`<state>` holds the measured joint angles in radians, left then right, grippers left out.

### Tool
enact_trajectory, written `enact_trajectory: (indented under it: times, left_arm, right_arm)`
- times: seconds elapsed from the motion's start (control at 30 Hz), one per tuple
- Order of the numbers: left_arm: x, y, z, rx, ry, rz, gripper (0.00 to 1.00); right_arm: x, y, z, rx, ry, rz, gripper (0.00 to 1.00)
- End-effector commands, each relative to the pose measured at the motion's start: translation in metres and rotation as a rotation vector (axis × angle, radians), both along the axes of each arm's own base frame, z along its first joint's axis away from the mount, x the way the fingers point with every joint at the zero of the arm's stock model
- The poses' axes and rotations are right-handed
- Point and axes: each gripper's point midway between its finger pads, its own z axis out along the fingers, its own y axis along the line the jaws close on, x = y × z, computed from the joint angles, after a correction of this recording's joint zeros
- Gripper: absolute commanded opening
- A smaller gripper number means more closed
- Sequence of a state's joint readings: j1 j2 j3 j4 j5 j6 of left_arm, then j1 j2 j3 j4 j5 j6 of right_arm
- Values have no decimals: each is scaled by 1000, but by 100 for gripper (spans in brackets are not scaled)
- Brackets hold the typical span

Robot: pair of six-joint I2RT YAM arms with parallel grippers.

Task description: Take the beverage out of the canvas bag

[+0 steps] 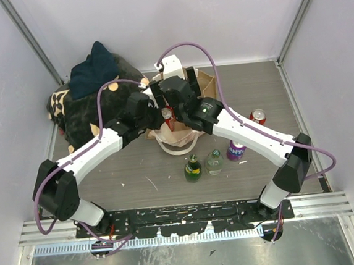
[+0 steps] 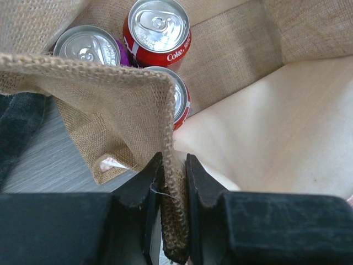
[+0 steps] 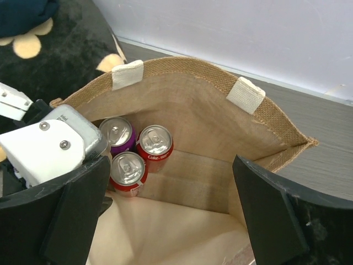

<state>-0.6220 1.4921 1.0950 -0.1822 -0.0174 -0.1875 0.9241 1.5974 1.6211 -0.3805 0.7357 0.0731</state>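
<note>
The tan canvas bag [image 1: 205,80] stands open at the back middle of the table, its cream handle [image 1: 177,143] hanging toward me. Inside, in the right wrist view, stand a purple can [image 3: 118,135] and two red Coke cans [image 3: 155,142] [image 3: 128,168], packed in the left corner. My left gripper [image 2: 174,165] is shut on the bag's woven rim [image 2: 83,72], holding that side up; the cans [image 2: 159,27] lie just beyond it. My right gripper [image 3: 168,165] is open wide and empty above the bag's mouth, its fingers apart from the cans.
A black bag with tan pattern [image 1: 80,119] with a dark blue cloth [image 1: 94,68] on it lies at the back left. On the table in front of the canvas bag stand a green bottle [image 1: 192,168], a clear bottle [image 1: 214,162], a purple can [image 1: 235,149] and a red can [image 1: 258,116].
</note>
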Motion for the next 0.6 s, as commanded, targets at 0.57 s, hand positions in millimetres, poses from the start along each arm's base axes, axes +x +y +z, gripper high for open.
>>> enact_trajectory:
  times: [0.57]
  left_arm:
    - [0,23,7,31,12,121,15]
  right_arm:
    - [66,-12,-100,216,249,3,100]
